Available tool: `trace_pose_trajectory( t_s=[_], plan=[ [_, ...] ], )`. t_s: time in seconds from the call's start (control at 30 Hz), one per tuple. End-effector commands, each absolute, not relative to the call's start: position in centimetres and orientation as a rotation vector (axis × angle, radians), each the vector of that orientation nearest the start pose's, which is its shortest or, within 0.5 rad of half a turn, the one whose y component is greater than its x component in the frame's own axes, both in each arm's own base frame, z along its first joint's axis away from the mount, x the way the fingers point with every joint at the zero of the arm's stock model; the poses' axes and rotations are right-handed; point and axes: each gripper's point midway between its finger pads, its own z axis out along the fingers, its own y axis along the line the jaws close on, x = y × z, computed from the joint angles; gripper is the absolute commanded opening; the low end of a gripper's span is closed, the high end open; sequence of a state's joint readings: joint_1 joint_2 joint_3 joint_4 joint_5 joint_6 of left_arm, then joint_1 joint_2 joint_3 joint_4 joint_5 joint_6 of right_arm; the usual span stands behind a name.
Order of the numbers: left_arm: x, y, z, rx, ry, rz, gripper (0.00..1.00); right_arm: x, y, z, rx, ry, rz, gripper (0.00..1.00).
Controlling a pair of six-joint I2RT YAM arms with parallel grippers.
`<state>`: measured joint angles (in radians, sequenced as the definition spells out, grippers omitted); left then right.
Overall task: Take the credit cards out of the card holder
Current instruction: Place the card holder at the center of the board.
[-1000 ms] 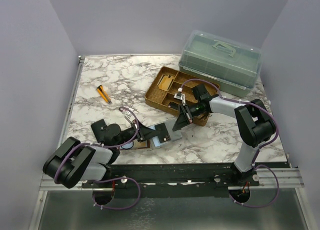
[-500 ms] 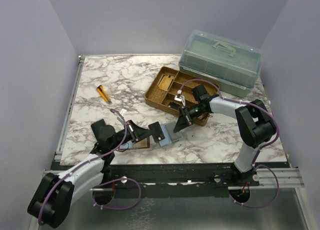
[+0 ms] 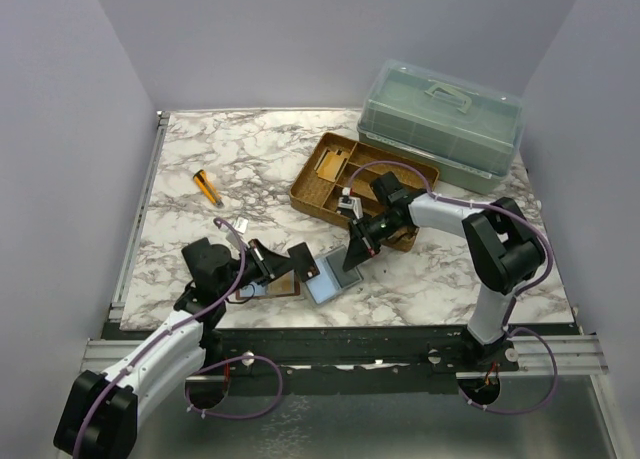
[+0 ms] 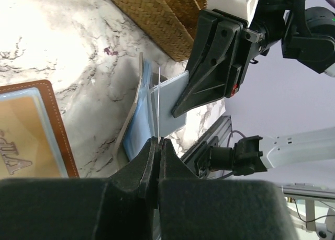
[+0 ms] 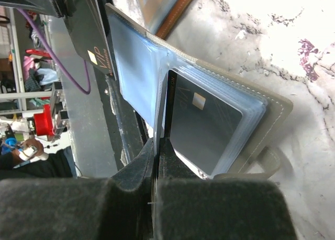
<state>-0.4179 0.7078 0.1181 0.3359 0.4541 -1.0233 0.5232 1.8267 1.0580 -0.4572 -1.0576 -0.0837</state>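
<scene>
Worryingly, the card holder (image 3: 272,285) is near the centre in the overhead frame, and only my right pincer is on it. My left pincer (image 4: 157,143) is clenched on a dark card, already out of the blue-grey holder, and my right pincer (image 5: 158,141) is clenched on a thin clear leaf of the holder, reaching in from the right of the frame. Pulling on that leaf could, I judge, tear a sleeve. The holder looks like grey-beige stitched leather, spread open, with clear bluish sleeves.
</scene>
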Motion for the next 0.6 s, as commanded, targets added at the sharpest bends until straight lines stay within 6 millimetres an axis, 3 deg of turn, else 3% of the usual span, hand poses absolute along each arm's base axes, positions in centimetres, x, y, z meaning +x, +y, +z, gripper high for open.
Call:
trace_pose_trajectory(
  t_s=[0.0,0.27,0.57],
  plan=[
    [20.5,-19.9,12.5,-0.28,2.03,-1.311,0.0,20.5,29.3,6.1,-1.07,2.461,1.517,0.02],
    [21.3,-19.3,12.0,-0.311,2.042,-1.249,0.0,20.3,29.5,5.2,-1.101,2.492,1.486,0.06],
    [21.9,-18.8,11.8,-0.321,2.05,-1.2,0.0,18.2,31.2,5.7,-1.227,2.459,1.578,0.24]
  ],
)
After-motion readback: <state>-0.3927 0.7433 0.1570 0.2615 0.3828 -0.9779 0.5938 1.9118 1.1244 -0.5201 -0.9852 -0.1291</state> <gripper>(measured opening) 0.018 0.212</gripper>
